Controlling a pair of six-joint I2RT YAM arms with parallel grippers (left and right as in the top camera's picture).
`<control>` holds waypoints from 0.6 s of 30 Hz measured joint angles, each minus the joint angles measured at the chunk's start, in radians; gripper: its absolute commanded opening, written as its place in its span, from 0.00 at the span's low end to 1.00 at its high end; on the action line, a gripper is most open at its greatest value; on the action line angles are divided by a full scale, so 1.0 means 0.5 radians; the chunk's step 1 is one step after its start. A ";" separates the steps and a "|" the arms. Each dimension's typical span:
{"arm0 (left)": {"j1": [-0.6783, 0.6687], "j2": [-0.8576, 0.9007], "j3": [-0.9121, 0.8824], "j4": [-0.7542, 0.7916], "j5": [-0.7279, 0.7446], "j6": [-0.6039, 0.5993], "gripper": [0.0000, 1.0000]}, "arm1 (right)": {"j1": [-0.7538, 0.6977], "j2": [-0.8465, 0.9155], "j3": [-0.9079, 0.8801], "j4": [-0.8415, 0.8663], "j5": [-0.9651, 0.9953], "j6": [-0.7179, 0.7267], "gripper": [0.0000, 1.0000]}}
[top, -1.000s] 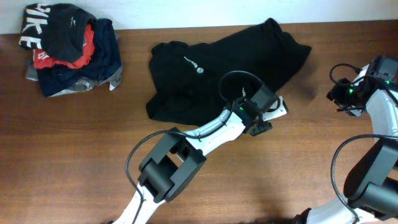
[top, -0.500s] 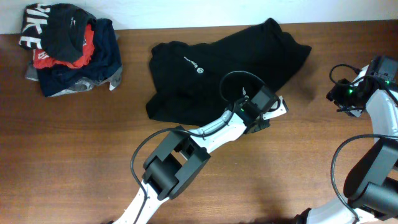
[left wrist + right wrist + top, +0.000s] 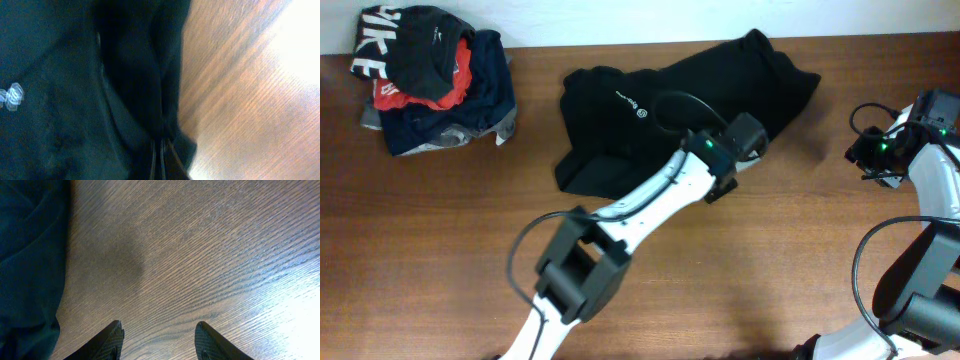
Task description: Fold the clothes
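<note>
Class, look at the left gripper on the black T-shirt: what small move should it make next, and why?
Probably lift the left gripper and carry the pinched edge toward the logo: its jaws are shut on the T-shirt's edge, and the shirt lies rumpled, not yet folded.

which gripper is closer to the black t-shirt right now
Left. The left gripper is shut on an edge of the black T-shirt. The right gripper hangs open over bare table beside the shirt's right end, not touching it.
</note>
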 measured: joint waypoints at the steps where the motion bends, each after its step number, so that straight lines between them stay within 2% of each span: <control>1: 0.014 -0.052 0.025 -0.108 0.002 -0.035 0.00 | 0.000 0.000 0.000 0.002 -0.001 0.002 0.51; 8: 0.074 -0.319 0.097 -0.622 0.218 -0.142 0.00 | 0.000 0.000 0.001 0.009 -0.008 0.002 0.51; 13: 0.072 -0.325 0.095 -0.906 0.458 -0.162 0.00 | 0.000 0.000 0.001 0.008 -0.032 0.000 0.51; 18: 0.069 -0.325 0.094 -1.076 0.571 -0.168 0.00 | 0.016 0.000 0.001 -0.002 -0.069 0.001 0.51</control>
